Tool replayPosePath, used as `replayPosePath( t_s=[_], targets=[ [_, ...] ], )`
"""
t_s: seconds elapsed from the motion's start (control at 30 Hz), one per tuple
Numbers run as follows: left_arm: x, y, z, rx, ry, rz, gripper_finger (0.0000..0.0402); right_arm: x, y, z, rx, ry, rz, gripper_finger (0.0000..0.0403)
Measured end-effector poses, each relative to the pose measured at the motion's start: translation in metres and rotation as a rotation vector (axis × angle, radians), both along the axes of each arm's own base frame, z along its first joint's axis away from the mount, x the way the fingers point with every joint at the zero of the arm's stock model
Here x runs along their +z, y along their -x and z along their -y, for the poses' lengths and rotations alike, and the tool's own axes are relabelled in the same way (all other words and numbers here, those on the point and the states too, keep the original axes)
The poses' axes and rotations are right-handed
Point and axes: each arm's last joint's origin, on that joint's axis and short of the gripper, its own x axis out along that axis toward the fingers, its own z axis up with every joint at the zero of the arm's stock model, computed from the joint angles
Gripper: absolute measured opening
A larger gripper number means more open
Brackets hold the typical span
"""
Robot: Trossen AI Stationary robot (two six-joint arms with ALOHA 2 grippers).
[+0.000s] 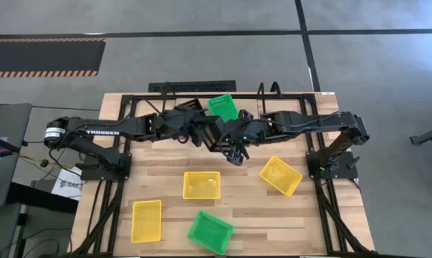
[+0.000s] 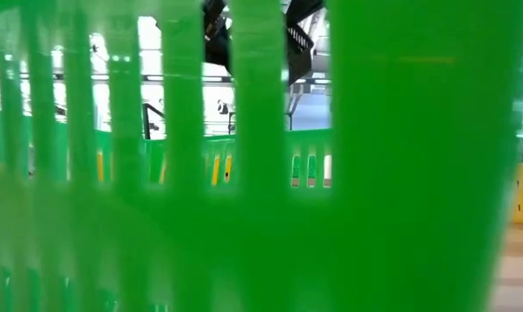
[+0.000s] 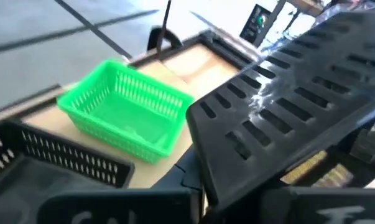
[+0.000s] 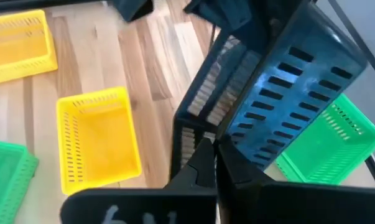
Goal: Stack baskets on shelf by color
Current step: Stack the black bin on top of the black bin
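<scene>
Above the table's middle, a black basket [image 4: 280, 93] stands tilted on edge between my two grippers. My right gripper [image 4: 211, 163] is shut on its near end. My left gripper [image 1: 200, 123] comes in from the left and is shut at the opposite end of the same basket [image 3: 287, 106]. A green basket [image 3: 125, 115] and another black basket [image 3: 50, 155] sit on the shelf [image 1: 273, 94] at the table's far edge. On the tabletop lie three yellow baskets [image 1: 201, 185] [image 1: 280, 174] [image 1: 145, 220] and a second green one [image 1: 210, 231]. My left gripper meets the black basket at the lower rim of a slotted side wall [image 3: 203, 155]. Its own body hides the fingertips, so the kind of hold cannot be told. The basket is lifted clear and tilted. My right gripper pinches the basket's rim [image 4: 206, 134] at one end between its two fingers, slanting down from the table's right. The basket stands steeply tilted above the fingers, its open side turned toward the table's near edge, clear of the tabletop.
In the low view, the near green basket [image 2: 244, 217] fills almost the whole picture. The shelf's upright wire loops [image 1: 262, 89] rise at the far edge. Bare wood shows between the loose baskets.
</scene>
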Motion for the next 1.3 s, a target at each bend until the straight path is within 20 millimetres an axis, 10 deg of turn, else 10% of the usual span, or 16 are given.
replayPosePath(
  t_s=[0.4, 0.6, 0.9, 1.3],
  targets=[
    [0.011, 0.004, -0.002, 0.005, 0.013, -0.101, 0.0002, 0.019, -0.001, -0.006, 0.026, 0.009, 0.084, 0.0065],
    [0.009, 0.009, -0.003, 0.063, 0.057, -0.112, 0.0001, 0.064, 0.014, -0.005, 0.047, 0.033, 0.172, 0.0111],
    [0.042, 0.034, -0.009, 0.297, 0.083, -0.239, 0.0, 0.142, 0.089, 0.005, -0.114, 0.09, 0.183, 0.0107],
    [0.096, 0.056, -0.027, 0.504, 0.18, -0.122, 0.0, 0.142, 0.177, -0.002, -0.24, -0.027, 0.18, 0.0082]
  ],
)
